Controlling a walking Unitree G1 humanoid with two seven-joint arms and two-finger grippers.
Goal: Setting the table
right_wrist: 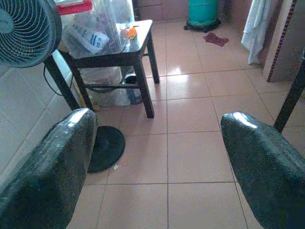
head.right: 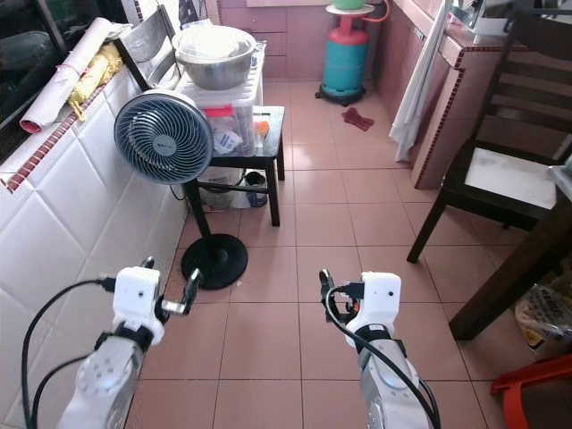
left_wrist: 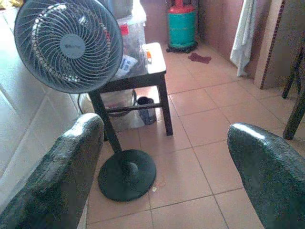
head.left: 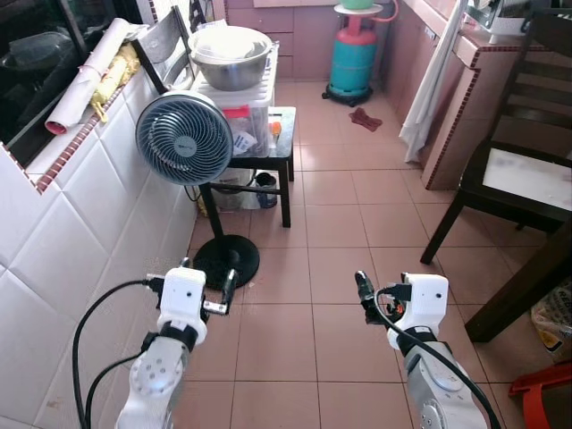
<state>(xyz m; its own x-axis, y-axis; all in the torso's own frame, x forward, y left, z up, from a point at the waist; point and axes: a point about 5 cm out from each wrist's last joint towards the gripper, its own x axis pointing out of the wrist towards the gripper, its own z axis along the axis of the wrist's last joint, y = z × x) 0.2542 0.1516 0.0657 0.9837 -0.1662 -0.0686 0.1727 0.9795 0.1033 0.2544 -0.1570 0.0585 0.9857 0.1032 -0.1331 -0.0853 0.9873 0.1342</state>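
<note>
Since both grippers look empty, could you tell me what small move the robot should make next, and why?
Probably a short walk forward toward the small black table. Both the left gripper and the right gripper are open, holding nothing, above bare floor tiles. The steel bowl on the plastic container stands beyond the standing fan, seemingly out of reach; whether it is wanted is unclear.

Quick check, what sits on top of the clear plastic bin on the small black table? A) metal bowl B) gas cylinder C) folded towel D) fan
A: a metal bowl rests on the clear plastic bin on the small black table; the fan stands on the floor beside it.
</note>
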